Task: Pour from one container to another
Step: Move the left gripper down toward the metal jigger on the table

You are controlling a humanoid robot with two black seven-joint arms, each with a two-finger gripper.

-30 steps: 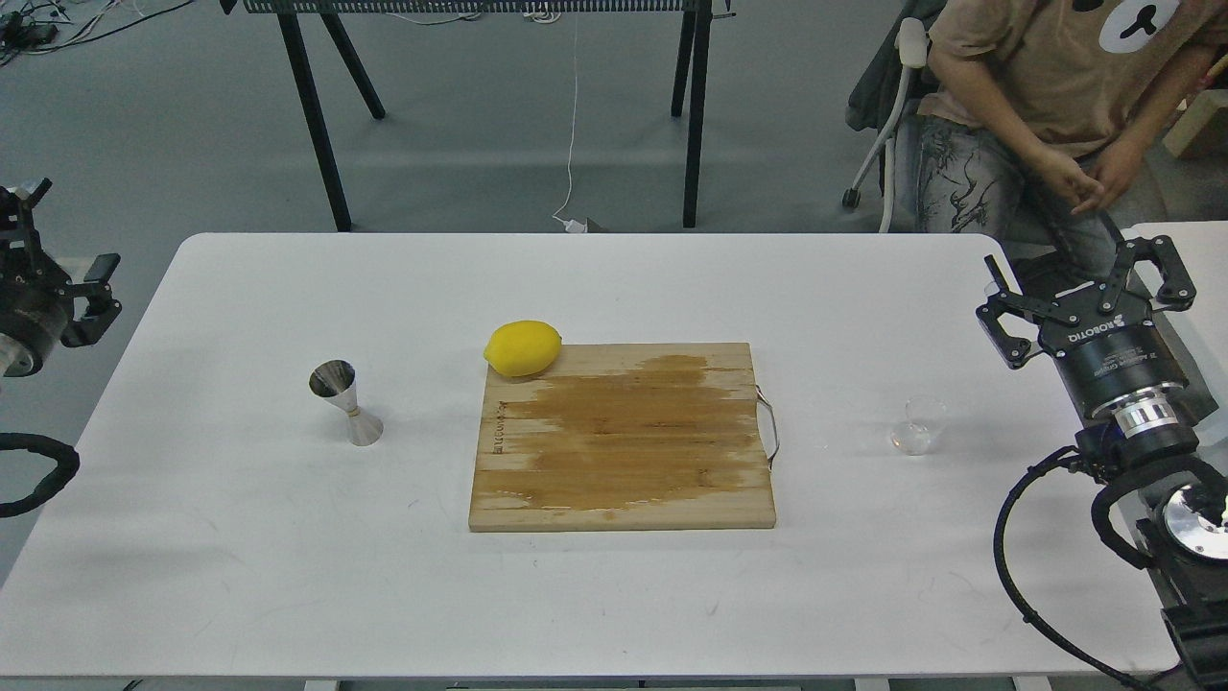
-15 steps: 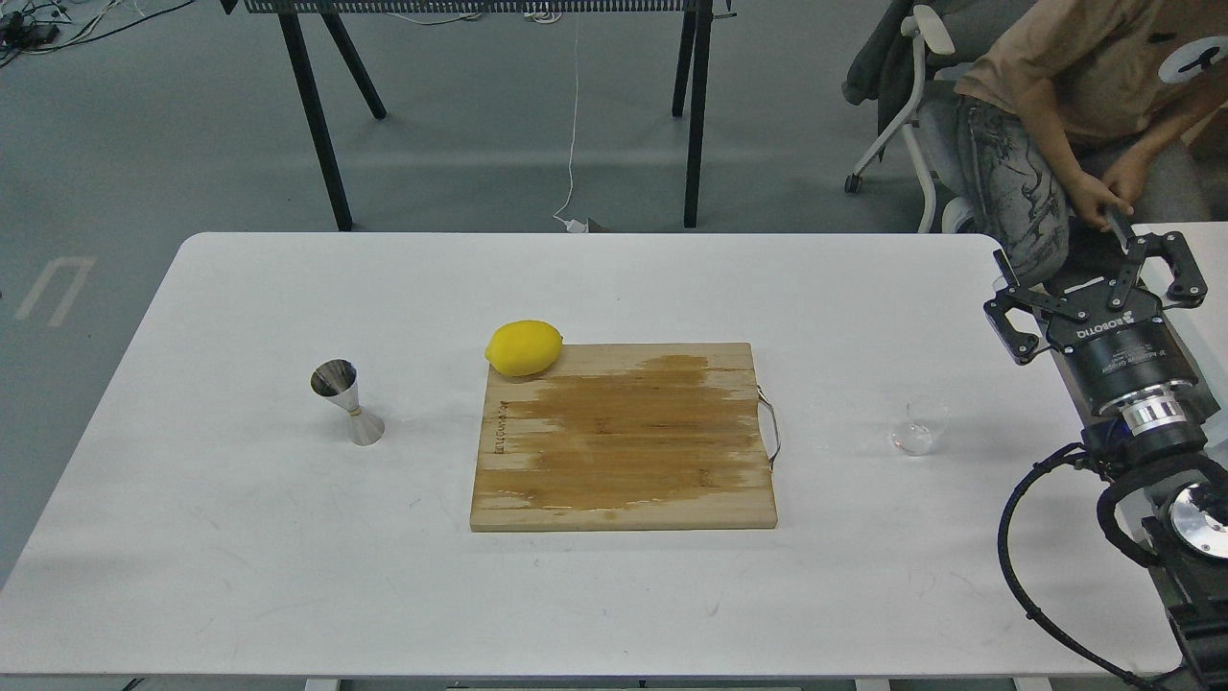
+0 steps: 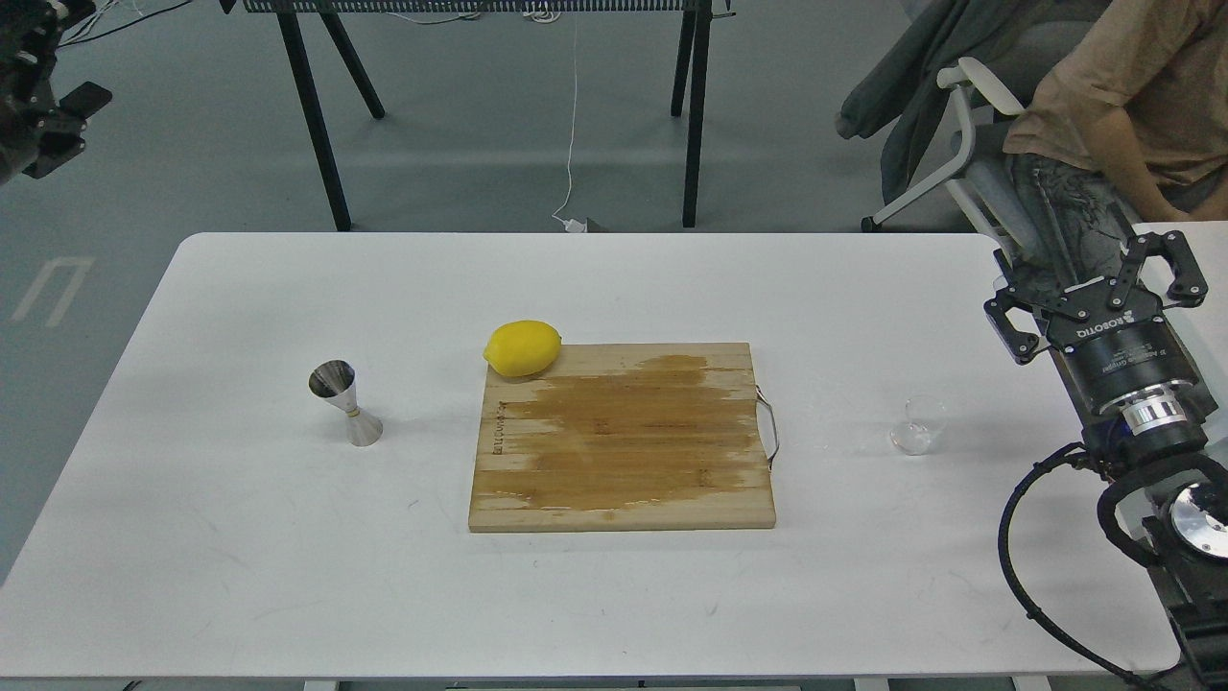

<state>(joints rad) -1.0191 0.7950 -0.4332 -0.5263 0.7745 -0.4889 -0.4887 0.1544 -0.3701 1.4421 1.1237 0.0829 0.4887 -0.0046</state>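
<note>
Two claws, one idle: right claw, fingers spread and empty, should descend on the glass cup just inboard, the jigger far beyond; left claw indistinct.

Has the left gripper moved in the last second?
Yes. The left gripper has gone up and away from the table: it was level with the table's left edge, and now sits in the top-left corner, beyond the far edge.
</note>
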